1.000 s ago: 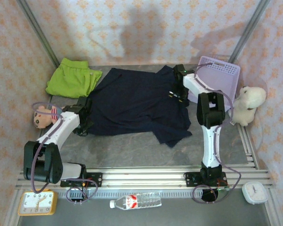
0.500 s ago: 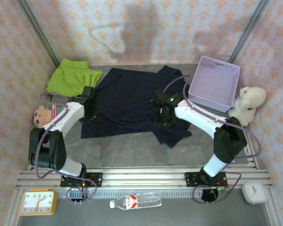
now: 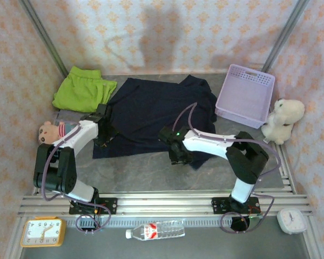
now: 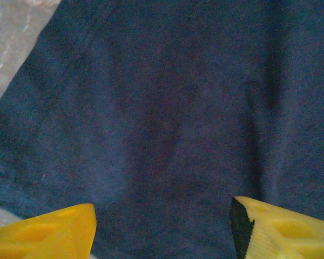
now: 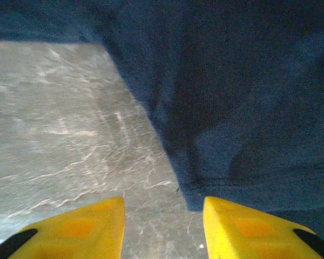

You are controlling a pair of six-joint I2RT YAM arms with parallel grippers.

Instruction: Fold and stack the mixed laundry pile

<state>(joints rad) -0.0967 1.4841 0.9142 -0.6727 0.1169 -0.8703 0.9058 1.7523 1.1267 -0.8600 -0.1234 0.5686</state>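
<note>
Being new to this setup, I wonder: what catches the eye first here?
A large dark navy garment lies spread across the middle of the table. A bright lime-green garment sits at the far left, and a lavender basket at the far right.

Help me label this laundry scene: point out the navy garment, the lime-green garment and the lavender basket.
navy garment [image 3: 151,110], top external view, middle of the spread cloth.
lime-green garment [image 3: 81,90], top external view, its centre.
lavender basket [image 3: 252,77], top external view, far wall.
</note>
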